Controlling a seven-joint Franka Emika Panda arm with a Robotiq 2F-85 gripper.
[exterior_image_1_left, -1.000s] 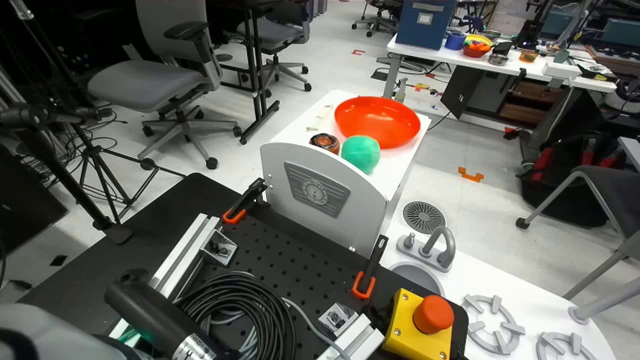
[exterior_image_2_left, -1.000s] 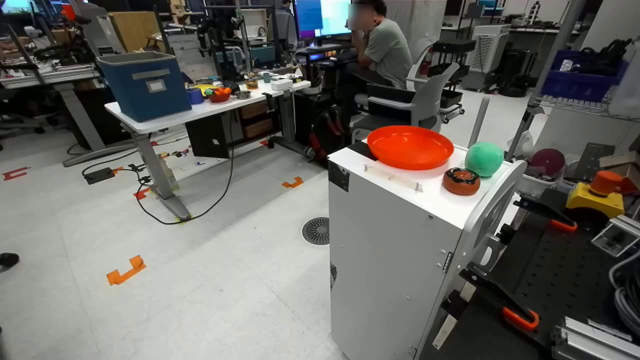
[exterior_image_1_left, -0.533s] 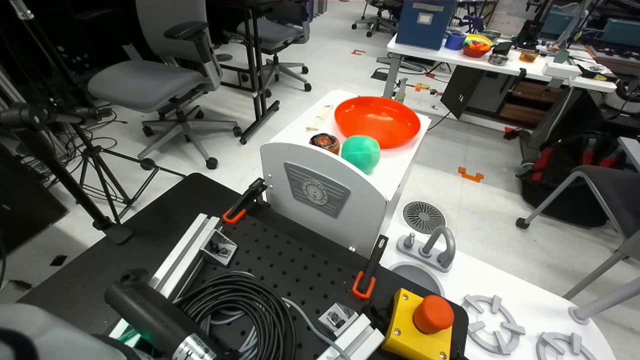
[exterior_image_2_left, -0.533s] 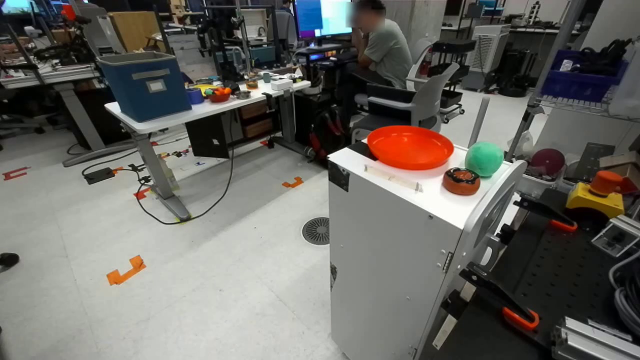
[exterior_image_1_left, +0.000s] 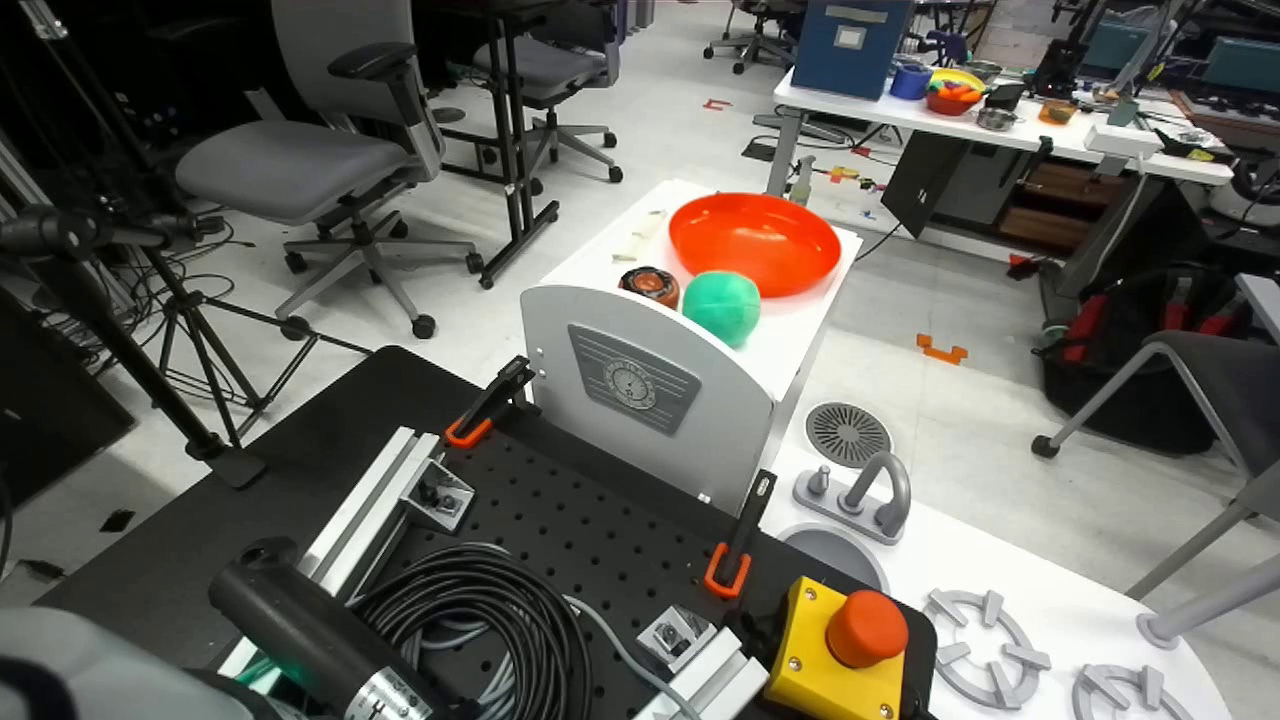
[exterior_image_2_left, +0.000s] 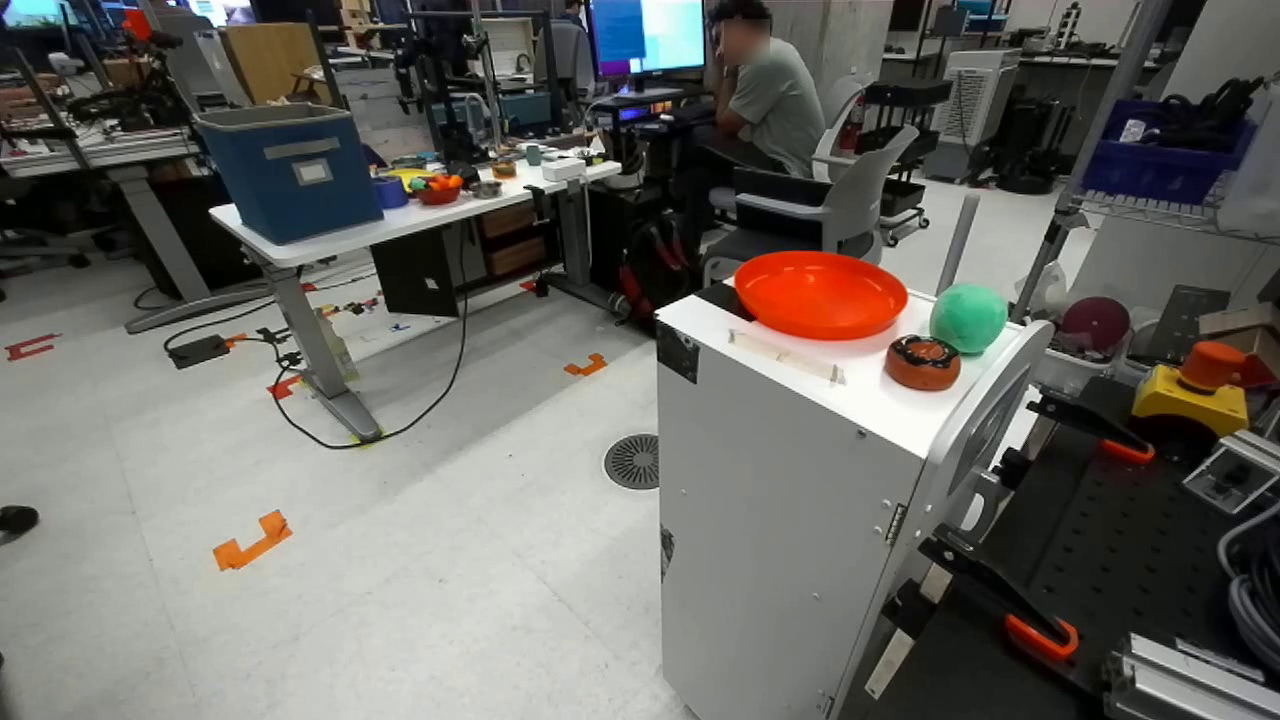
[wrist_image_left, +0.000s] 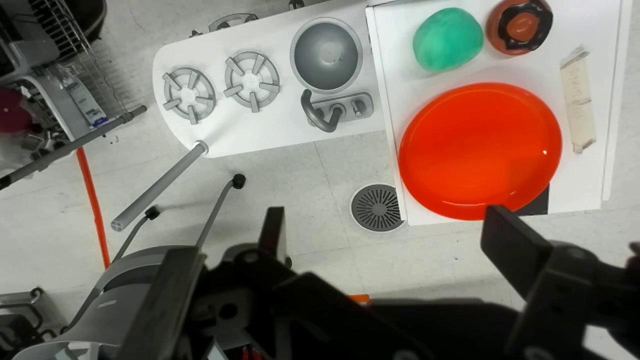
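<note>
On the white cabinet top, orange-red dish: lies open side up, near the edge by the floor drain; shallow, broad, glossy.
Gripper: spread wide, holding nothing, with floor in sight beyond the gap; nearest to the dish, and overlapping its near edge with one fingertip in the wrist view.
Contact on the dish: absent from both exterior views.
Dish weight: probably light, like thin plastic; apt to slide at a nudge.
Dish wall: likely stiff with a little give, hard to break; slippery, to judge by the shine.
Dish rim: best place to take hold, with one finger inside and one outside; apparently too broad to span from side to side; prone to tilt under an off-centre pinch.
Green ball: sits apart from the dish, just beside the brown round toy; looks soft and light, apt to squash and roll; best held across the middle.
Brown round toy: seems firm and compact; best gripped by opposite sides.
</note>
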